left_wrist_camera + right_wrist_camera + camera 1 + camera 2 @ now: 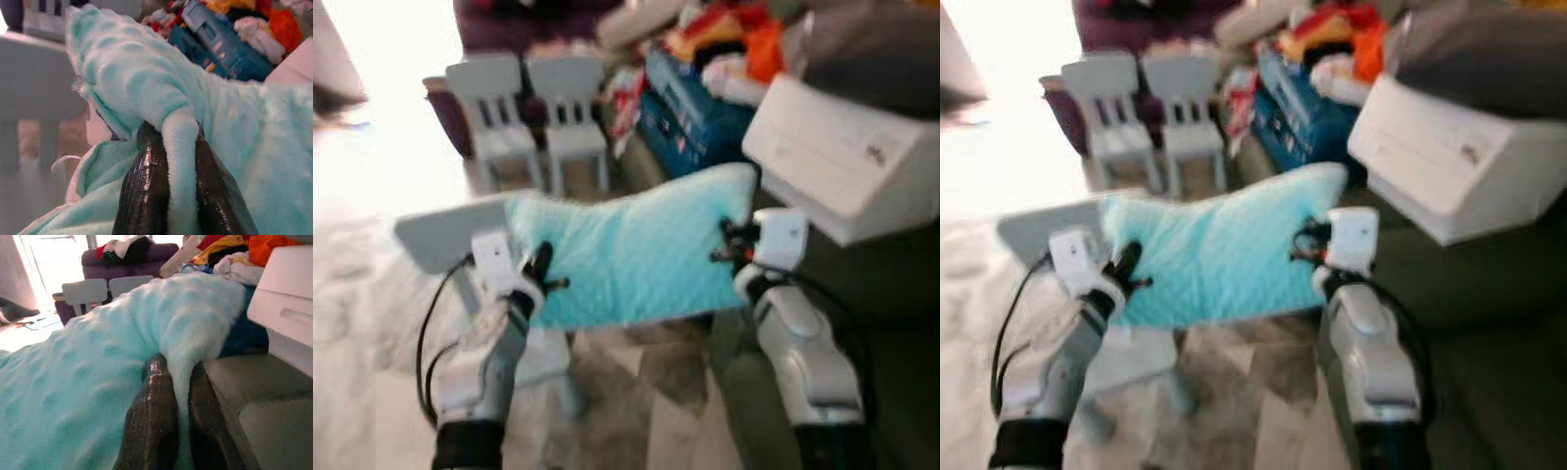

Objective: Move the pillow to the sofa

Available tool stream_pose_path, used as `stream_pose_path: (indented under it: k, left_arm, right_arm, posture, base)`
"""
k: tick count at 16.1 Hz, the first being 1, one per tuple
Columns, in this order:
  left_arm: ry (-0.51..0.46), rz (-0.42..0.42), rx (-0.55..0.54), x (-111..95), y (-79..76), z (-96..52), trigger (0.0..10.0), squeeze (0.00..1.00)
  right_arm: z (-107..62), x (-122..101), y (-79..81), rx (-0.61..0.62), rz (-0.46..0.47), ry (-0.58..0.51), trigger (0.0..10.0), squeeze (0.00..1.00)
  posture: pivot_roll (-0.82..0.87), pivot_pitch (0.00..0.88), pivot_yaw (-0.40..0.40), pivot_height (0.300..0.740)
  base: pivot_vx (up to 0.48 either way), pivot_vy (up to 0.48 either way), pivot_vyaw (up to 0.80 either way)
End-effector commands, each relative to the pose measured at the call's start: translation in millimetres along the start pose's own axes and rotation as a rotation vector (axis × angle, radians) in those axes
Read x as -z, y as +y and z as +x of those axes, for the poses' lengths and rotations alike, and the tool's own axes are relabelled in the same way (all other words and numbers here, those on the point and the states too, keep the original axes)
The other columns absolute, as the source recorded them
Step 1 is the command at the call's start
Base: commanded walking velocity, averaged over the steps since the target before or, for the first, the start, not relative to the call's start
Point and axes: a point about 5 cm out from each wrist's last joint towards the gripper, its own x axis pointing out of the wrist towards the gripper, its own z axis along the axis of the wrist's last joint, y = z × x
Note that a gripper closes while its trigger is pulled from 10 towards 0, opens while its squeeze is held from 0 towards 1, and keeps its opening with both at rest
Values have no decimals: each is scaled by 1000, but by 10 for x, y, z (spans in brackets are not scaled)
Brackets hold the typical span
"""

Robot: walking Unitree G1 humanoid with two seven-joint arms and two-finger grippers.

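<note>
A light turquoise dotted pillow (pixel 631 250) hangs stretched in the air between both arms, in front of me. My left gripper (pixel 543 269) is shut on the pillow's left edge; in the left wrist view a fold of its fabric (pixel 178 161) is pinched between the two black fingers (pixel 146 191). My right gripper (pixel 729 245) is shut on the right edge, and the right wrist view shows the fabric (pixel 181 367) squeezed between its fingers (pixel 154 416). The dark olive sofa (pixel 891 294) lies to my right, its seat just beside the right gripper.
A large white box (pixel 842 162) rests on the sofa at the right. A small pale child chair (pixel 445 235) stands under the pillow's left end. Two pale child chairs (pixel 533 113) stand behind. Blue boxes (pixel 690 108) and piled clothes (pixel 724 34) crowd the back.
</note>
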Motion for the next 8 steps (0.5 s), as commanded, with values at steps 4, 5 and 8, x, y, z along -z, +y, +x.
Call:
stream_pose_path:
  k: [4, 5, 8]
  left_arm:
    - [-25, 17, 18, -99, -53, 38, 10000, 0]
    - [-24, 17, 18, -99, -53, 38, 10000, 0]
    - [-22, 17, 18, -97, -53, 39, 10000, 0]
  right_arm:
    - [12, -64, -5, 6, -3, -27, 10000, 0]
    - [13, -65, -6, 6, -4, -27, 10000, 0]
    - [13, -64, -8, 8, -3, -26, 10000, 0]
  posture:
    - [-204, 0, 9, 740]
    - [-204, 0, 9, 740]
    - [-205, 0, 10, 740]
  base:
    - [-291, 0, 0]
    - [-289, 0, 0]
    - [-286, 0, 0]
